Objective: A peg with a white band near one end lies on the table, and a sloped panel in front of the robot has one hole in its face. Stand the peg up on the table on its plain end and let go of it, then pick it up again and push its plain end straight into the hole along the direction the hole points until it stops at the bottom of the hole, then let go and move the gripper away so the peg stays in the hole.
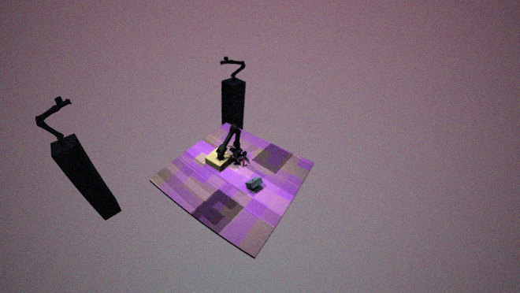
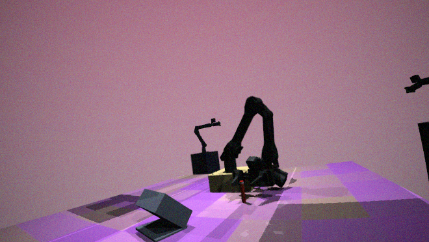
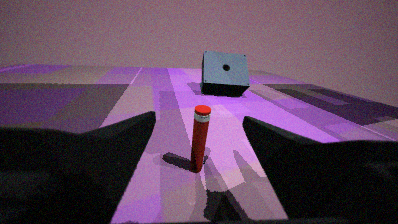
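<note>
The red peg (image 1: 243, 161) (image 2: 242, 192) (image 3: 199, 142) stands on its plain end on the table, its white band near the top. It looks close to upright, with a slight slant in the exterior view and wrist views. My gripper (image 2: 246, 181) (image 3: 200, 118) is wide open, with a finger to each side of the peg in the wrist view and space between each finger and the peg. The sloped grey panel (image 1: 253, 183) (image 2: 177, 208) (image 3: 214, 72) stands beyond the peg, slightly right in the wrist view. Its dark hole (image 3: 226, 67) shows in its face and looks empty.
The arm stands on a yellowish base block (image 1: 216, 161) (image 2: 221, 183). The patchwork table (image 1: 252, 236) (image 2: 338, 228) carries the peg and panel. Two dark pillars (image 1: 84, 177) (image 1: 232, 102) with small arms stand beyond the table's edges.
</note>
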`<state>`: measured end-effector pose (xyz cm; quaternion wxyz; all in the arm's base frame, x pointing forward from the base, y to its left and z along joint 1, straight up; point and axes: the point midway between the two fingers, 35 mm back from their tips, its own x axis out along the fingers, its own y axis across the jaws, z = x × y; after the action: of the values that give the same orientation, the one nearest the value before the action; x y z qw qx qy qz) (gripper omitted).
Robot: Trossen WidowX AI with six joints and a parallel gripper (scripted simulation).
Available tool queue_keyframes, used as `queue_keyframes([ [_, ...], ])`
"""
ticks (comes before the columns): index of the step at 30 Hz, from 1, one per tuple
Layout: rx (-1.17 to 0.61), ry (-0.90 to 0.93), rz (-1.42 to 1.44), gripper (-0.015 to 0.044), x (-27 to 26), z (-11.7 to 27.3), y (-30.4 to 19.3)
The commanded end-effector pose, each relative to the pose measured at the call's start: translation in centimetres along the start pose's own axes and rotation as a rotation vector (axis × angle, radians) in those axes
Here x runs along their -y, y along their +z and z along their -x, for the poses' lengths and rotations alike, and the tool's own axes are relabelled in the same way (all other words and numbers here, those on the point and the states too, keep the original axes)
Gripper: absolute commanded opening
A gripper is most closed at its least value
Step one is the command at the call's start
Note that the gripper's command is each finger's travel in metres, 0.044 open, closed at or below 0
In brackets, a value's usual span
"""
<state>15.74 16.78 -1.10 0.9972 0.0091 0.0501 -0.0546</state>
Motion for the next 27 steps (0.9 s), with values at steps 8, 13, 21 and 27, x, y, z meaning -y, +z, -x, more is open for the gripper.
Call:
queue_keyframes([
  [8, -0.002, -0.004, 0.000, 0.0440, -0.8, 0.2, 2.4],
  [13, -0.003, -0.007, -0.002, 0.0440, -1.5, 0.8, 7.7],
  [21, 0.000, 0.000, -0.003, 0.0440, -0.2, 1.6, 15.8],
  [27, -0.032, -0.036, 0.013, 0.0440, 0.2, 1.3, 15.7],
])
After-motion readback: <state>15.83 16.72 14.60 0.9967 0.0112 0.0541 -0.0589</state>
